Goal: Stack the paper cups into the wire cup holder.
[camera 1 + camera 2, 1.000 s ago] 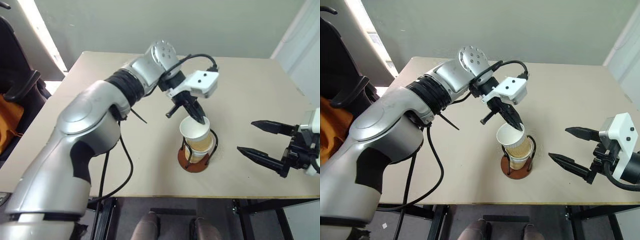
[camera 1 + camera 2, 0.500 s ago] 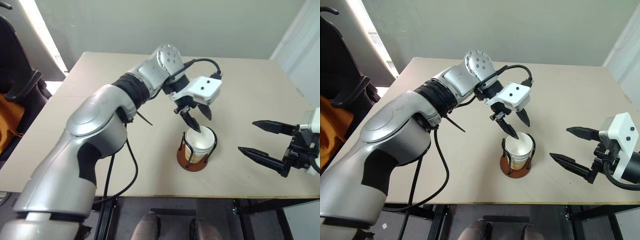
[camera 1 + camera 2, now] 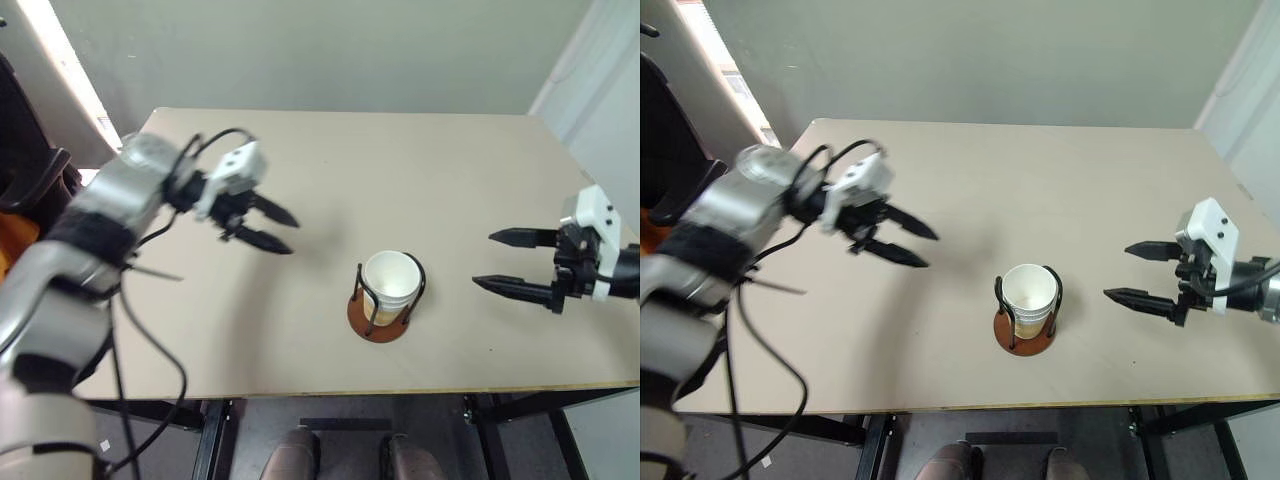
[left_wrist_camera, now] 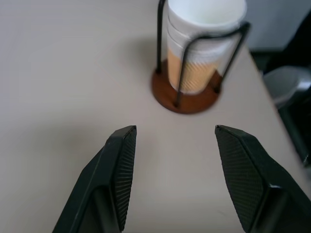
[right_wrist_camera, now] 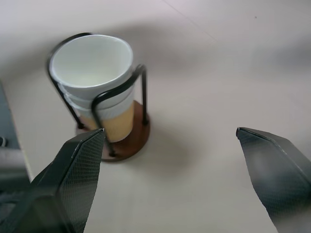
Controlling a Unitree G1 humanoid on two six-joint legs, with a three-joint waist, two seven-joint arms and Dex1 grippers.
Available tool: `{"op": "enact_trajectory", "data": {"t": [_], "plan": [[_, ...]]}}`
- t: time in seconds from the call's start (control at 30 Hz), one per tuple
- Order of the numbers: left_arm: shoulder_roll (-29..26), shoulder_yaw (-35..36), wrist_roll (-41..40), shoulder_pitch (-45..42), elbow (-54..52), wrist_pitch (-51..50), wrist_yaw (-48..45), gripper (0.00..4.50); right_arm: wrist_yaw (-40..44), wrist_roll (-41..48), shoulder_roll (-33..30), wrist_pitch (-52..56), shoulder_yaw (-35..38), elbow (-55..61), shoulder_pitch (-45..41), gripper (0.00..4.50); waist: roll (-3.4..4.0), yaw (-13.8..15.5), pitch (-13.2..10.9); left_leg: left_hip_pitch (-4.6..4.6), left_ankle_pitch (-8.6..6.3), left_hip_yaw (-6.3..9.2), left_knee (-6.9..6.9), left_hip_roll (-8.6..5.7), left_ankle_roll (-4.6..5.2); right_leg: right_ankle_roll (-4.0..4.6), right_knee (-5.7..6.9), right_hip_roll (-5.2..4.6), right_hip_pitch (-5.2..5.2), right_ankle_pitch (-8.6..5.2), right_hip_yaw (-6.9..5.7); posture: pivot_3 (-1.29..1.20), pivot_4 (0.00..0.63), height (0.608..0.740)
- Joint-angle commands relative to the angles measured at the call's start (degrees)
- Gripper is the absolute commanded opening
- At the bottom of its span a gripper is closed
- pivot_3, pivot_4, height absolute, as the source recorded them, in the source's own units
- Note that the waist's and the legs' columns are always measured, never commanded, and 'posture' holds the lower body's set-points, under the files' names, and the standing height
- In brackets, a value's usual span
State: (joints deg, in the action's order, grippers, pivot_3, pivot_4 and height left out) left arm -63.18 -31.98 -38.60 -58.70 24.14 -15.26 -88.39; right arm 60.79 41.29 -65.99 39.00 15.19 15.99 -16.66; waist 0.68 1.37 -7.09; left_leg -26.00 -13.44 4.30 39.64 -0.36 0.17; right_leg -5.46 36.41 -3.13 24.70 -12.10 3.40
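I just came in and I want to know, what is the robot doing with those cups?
The robot is stacking paper cups in a wire cup holder on the table. The cups sit nested inside the holder, one in another, standing upright. Neither claw is holding anything. The left claw is open, off to one side of the holder above the table. The right claw is open too, on the other side. No loose cups are lying on the table, so the stacking looks finished.

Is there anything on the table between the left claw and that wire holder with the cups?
Nothing: bare tabletop separates the left gripper from the wire cup holder holding the paper cups, as the left wrist view shows.
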Motion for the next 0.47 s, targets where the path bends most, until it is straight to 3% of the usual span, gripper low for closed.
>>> {"op": "enact_trajectory", "data": {"t": [0.03,0.17,0.47], "plan": [[-5.12,11.30,-3.19,8.43,-12.53,-7.78,4.98,2.73,4.13,-2.52,-1.67,-2.86,-0.32,-3.62,-1.88,4.50,-0.03,0.36,0.01,0.01,0.00,0.09,-0.02,0.01,-0.01,0.13,0.00,-0.01,-0.04,-0.07,0.00,0.00,0.150,0.740],[-10.19,25.00,-5.85,22.64,-18.83,-13.07,10.32,2.73,7.54,-5.17,-2.34,-4.76,-1.71,-8.19,-4.29,4.50,-0.03,0.48,0.01,0.12,0.04,0.19,-0.04,0.00,-0.10,0.68,0.40,-0.04,-0.03,-0.36,-0.04,0.00,0.150,0.740],[-10.68,47.08,-3.59,39.96,-22.04,-17.61,16.90,2.73,10.77,-9.31,-1.46,-7.79,-3.59,-13.92,-7.72,4.50,-0.07,-0.72,-0.02,1.47,0.39,0.12,-1.65,0.22,-0.37,2.05,0.70,0.05,-0.33,-0.40,-0.03,0.00,0.150,0.740]]}}
